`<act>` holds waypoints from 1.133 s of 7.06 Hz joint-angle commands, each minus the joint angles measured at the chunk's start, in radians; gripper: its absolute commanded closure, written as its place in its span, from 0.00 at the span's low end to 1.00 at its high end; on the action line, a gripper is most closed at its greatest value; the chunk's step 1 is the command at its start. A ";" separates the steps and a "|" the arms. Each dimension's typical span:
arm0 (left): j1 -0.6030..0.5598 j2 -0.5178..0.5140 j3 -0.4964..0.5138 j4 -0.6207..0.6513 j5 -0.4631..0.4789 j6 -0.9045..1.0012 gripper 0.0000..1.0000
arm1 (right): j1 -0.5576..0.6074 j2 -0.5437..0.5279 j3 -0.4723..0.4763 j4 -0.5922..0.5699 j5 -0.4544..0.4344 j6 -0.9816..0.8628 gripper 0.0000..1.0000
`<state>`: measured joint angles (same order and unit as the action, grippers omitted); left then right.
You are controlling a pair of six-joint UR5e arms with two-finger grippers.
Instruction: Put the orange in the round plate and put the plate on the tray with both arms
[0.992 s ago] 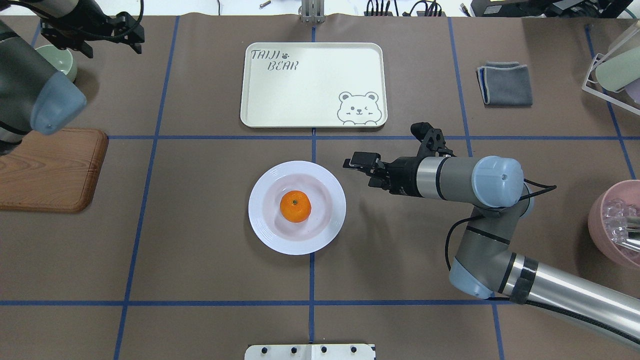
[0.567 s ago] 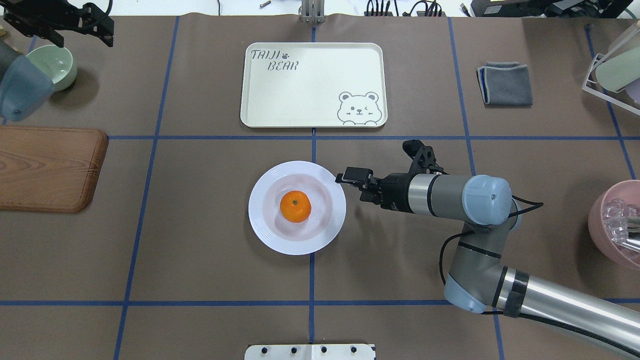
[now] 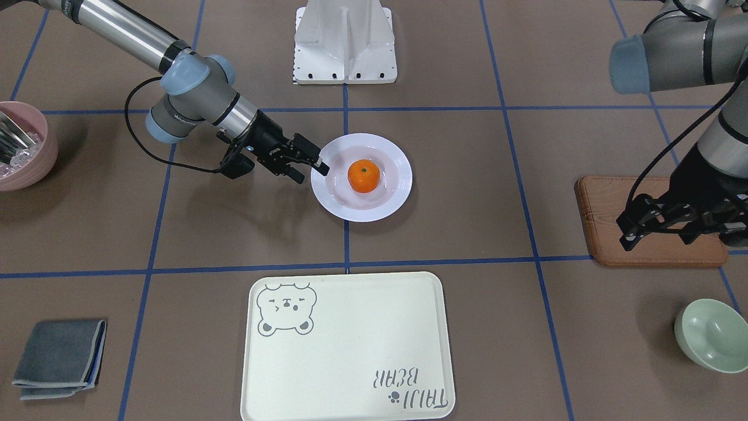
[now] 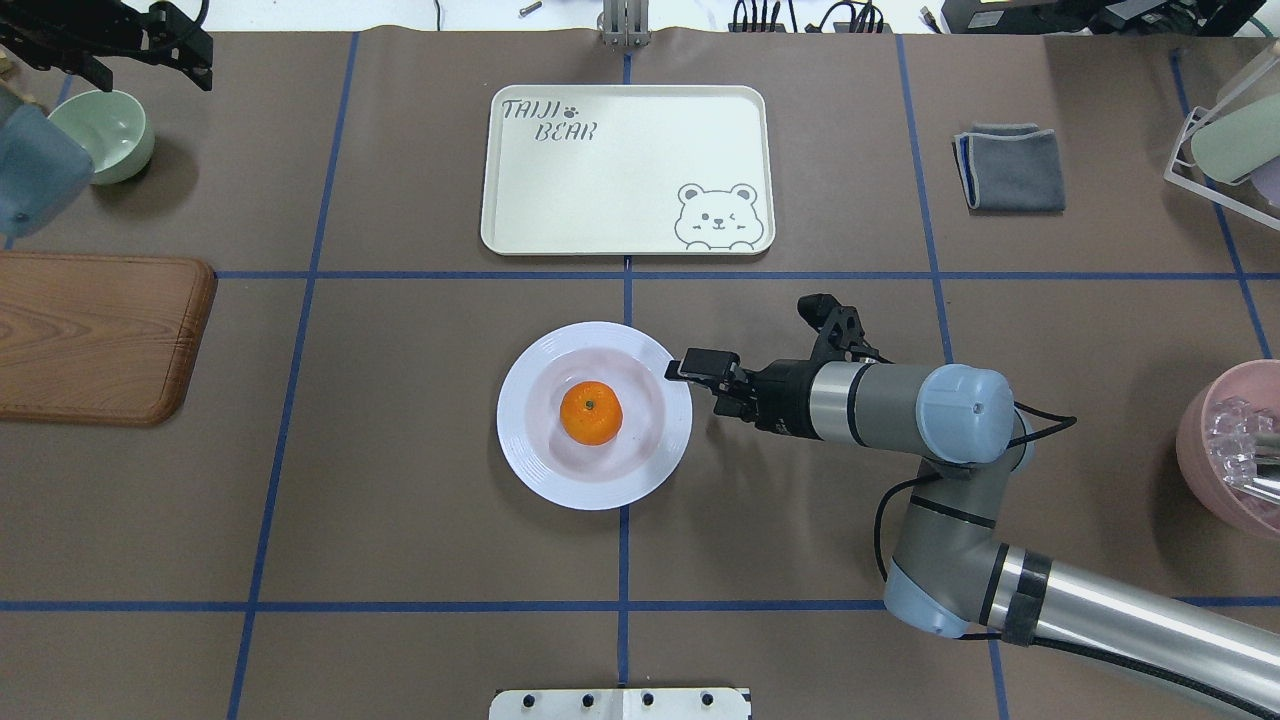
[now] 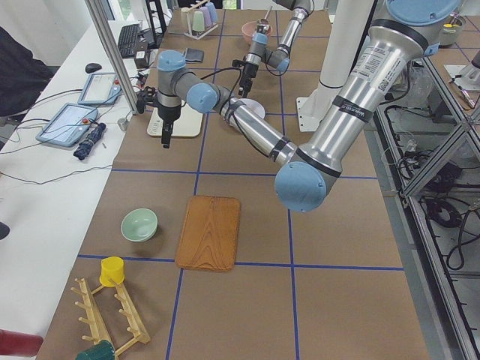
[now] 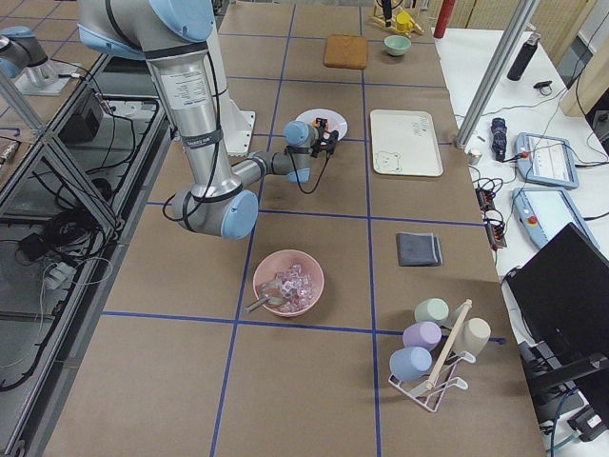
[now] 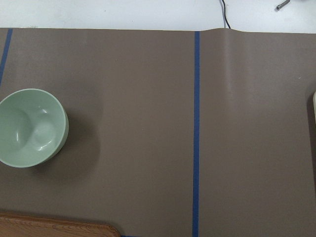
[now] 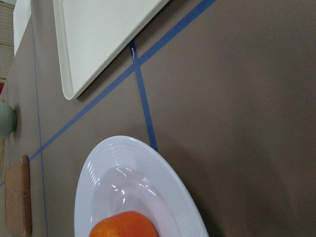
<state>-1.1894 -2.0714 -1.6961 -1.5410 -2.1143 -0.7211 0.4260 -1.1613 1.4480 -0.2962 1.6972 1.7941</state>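
The orange [image 4: 590,413] lies in the middle of the white round plate [image 4: 520,400], which stands on the table just in front of the tray [image 4: 625,170]. My right gripper [image 4: 692,374] is low at the plate's right edge and open; one finger reaches over the rim and the other stays outside it. In the front-facing view the same gripper [image 3: 310,171] meets the plate [image 3: 403,178] beside the orange [image 3: 363,176]. My left gripper [image 4: 150,72] hangs open at the far left corner, away from the plate. The right wrist view shows the plate [image 8: 143,168], the orange [image 8: 123,224] and the tray [image 8: 98,34].
A pale green bowl [image 4: 105,135] sits under my left arm, with a wooden board [image 4: 100,335] nearer me. A folded grey cloth [image 4: 1010,165] lies right of the tray. A pink bowl [image 4: 1230,450] and a cup rack [image 4: 1225,140] stand at the right edge.
My right gripper has moved left and slightly toward me, from beside the plate up to its rim. My left arm has drawn back toward the far left corner.
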 commanded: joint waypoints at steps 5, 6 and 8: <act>-0.114 0.171 0.004 -0.004 -0.092 0.213 0.01 | -0.030 0.045 -0.044 0.000 -0.002 0.016 0.00; -0.119 0.195 0.003 -0.007 -0.092 0.215 0.01 | -0.032 0.049 -0.044 0.000 -0.002 0.018 0.00; -0.131 0.208 0.003 -0.007 -0.093 0.216 0.01 | -0.033 0.055 -0.058 0.000 -0.002 0.018 0.00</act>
<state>-1.3121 -1.8742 -1.6934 -1.5475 -2.2064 -0.5094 0.3937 -1.1095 1.3960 -0.2961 1.6951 1.8107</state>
